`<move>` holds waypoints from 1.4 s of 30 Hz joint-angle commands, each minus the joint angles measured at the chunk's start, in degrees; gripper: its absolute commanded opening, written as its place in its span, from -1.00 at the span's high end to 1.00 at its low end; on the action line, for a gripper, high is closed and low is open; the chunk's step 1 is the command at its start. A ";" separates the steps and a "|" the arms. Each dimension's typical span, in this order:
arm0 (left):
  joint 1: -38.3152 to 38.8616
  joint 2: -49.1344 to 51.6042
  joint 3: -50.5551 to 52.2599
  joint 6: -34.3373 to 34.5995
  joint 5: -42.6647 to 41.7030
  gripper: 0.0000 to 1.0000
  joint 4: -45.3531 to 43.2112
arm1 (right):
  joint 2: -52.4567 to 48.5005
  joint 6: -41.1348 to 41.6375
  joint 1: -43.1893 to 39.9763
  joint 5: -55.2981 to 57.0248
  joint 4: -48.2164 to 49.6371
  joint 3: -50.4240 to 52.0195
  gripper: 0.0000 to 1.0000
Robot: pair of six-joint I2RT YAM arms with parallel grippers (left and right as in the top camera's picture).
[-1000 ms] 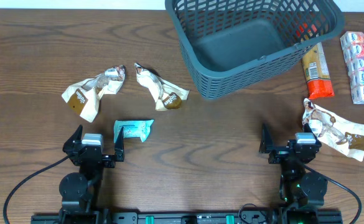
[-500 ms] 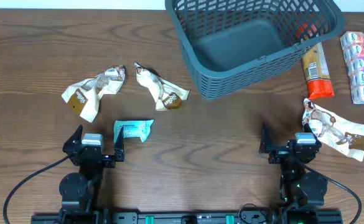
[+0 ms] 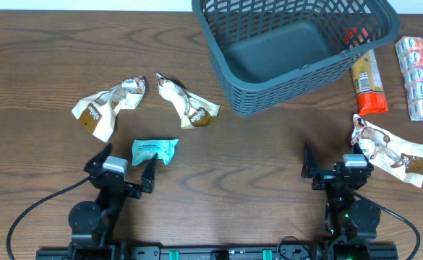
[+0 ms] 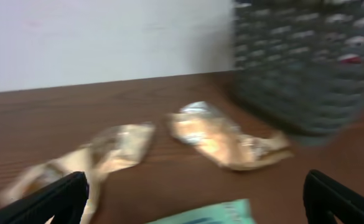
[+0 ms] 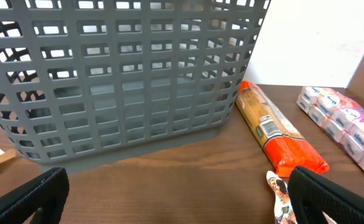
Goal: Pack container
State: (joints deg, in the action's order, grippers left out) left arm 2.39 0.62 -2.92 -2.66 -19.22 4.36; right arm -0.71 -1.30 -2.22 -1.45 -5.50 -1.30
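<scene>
The container (image 3: 283, 90), a big grey-blue basket with slotted walls, stands at the far side of the wooden table (image 3: 254, 152), right of the middle, nearer the right arm. Six packages lie around it on the table. Three are crumpled brown-and-white packets: two (image 3: 106, 105) (image 3: 188, 102) are left of the basket, one of them close to it, and one (image 3: 392, 152) is just beside the right gripper (image 3: 332, 163). One teal packet (image 3: 155, 150) lies right in front of the left gripper (image 3: 124, 166), close to its right finger. One long tan-and-orange pack (image 3: 368, 83) lies against the basket's right wall, and one white multipack (image 3: 419, 68) is at the table's right edge. Both grippers hover well above the table near the front edge with their fingers spread wide, holding nothing. From above, the right gripper's outer finger is hard to tell from the packet beside it. Something red (image 3: 352, 34) shows through the basket's far right wall; what it is cannot be made out. The left wrist view is blurred and cuts the teal packet off at its lower edge. The right wrist view cuts off the multipack and shows only a corner of the nearby crumpled packet.
</scene>
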 commanded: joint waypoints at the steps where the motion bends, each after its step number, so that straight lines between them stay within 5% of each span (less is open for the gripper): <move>1: -0.22 -0.39 0.09 11.04 -13.75 -0.97 0.39 | 0.42 0.74 0.44 0.37 0.00 0.33 -0.98; 10: -0.22 -0.39 -11.37 16.17 -29.66 -0.97 -0.59 | 0.42 5.55 0.44 -10.78 6.78 -4.48 -0.99; 17: -0.24 1.68 -22.64 15.63 -26.62 -0.97 7.45 | -4.52 6.47 0.39 -11.26 -12.13 -21.20 -0.98; 23: -0.22 1.79 -22.75 16.79 -28.83 -0.97 7.37 | -11.74 8.55 0.39 -42.40 -25.94 -33.83 -0.99; 28: -0.17 1.79 -22.77 16.98 -34.42 -0.97 7.39 | -12.02 10.23 0.39 -62.75 -18.10 -36.37 -0.98; 33: -0.17 1.92 -22.97 23.80 -35.87 -0.97 7.13 | -12.07 18.95 0.37 -60.87 -6.95 -36.98 -0.99; 42: -0.20 3.72 -35.28 20.55 -33.20 -0.97 15.87 | -24.68 18.80 -2.75 -54.05 -7.56 -49.29 -0.98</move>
State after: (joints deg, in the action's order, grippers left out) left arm 2.37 2.94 -32.73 19.44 -53.89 17.63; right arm -19.33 16.38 -3.22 -57.67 -12.14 -45.71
